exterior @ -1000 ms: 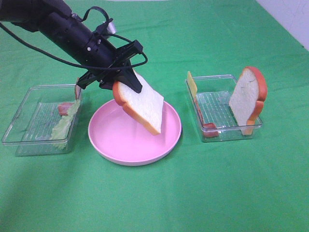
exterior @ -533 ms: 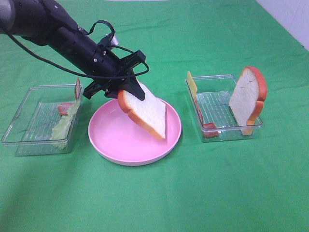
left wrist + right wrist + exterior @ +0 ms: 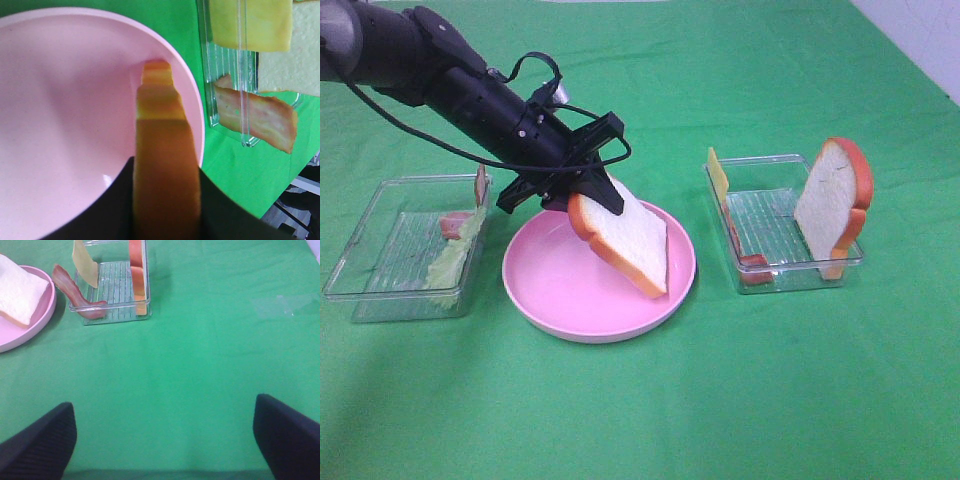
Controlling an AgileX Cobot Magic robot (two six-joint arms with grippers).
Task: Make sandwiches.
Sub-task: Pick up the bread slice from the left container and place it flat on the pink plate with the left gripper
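My left gripper (image 3: 582,192) is shut on the crust of a white bread slice (image 3: 628,238). The slice hangs tilted over the round pink plate (image 3: 555,285), its lower corner down at the plate's right side. In the left wrist view the orange-brown crust (image 3: 162,150) runs between the two black fingers above the plate (image 3: 60,100). A second bread slice (image 3: 832,200) stands upright in the right clear tray (image 3: 760,158), along with a yellow cheese slice (image 3: 717,175) and a meat strip (image 3: 752,265). Lettuce (image 3: 455,255) and meat (image 3: 454,222) lie in the left tray (image 3: 420,179). My right gripper (image 3: 162,450) is open over bare cloth.
A green cloth covers the whole table. The right wrist view shows the right tray (image 3: 112,310) and the plate's edge (image 3: 30,332) far ahead of the right gripper. The left arm's cable loops above the plate's back edge.
The left gripper has moved down and slightly right with the bread slice, bringing its lower corner closer to the plate. Nothing else has shifted.
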